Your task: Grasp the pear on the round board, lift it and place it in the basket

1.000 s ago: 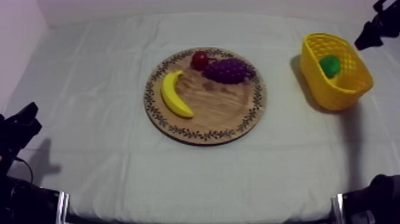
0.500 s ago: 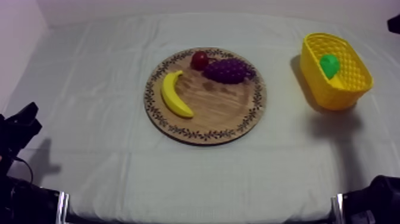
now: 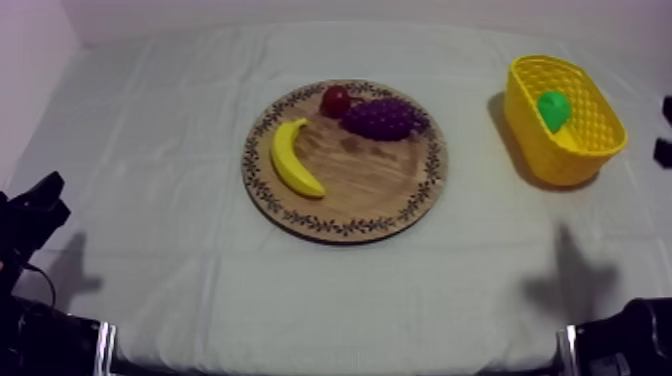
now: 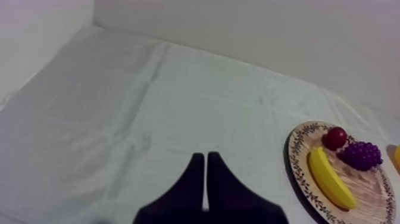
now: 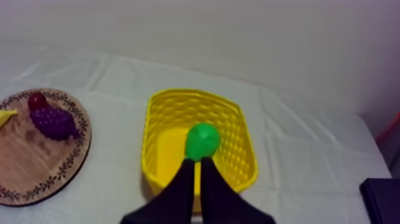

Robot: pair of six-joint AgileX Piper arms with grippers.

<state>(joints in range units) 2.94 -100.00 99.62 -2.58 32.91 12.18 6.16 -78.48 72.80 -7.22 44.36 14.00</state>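
The right gripper point(image 5: 197, 161) has its two black fingers pressed together into a narrow wedge, with nothing held between them. Straight ahead of the fingertips and lower down stands the yellow mesh-walled basket point(image 5: 172, 113), upright on the grey-white cloth point(image 5: 113, 77). The green toy pear point(image 5: 203, 140) lies inside it. Seen along the fingers, the tips line up with the pear's near edge. Seen from above, the pear sits by itself against the basket's inner wall, apart from the gripper.

Off to this gripper's left, well apart from the basket, the round wooden board with a patterned rim point(image 5: 30, 161) lies flat on the cloth. On the part of the board nearest the gripper rests a bunch of purple toy grapes point(image 5: 52, 122). A small red fruit point(image 5: 37, 100) sits just beyond the grapes; whether the two touch cannot be told.

The left gripper point(image 4: 205, 156) is likewise closed on nothing, its fingers lying side by side with only a thin seam between them, over bare cloth. The board is ahead of it and to its right, well apart from the fingertips. A yellow toy banana point(image 4: 327, 179) lies on the side of the board nearest this gripper, curved along the rim. The red fruit and the grapes are beyond the banana. The basket with the pear stands far across the table from this gripper.
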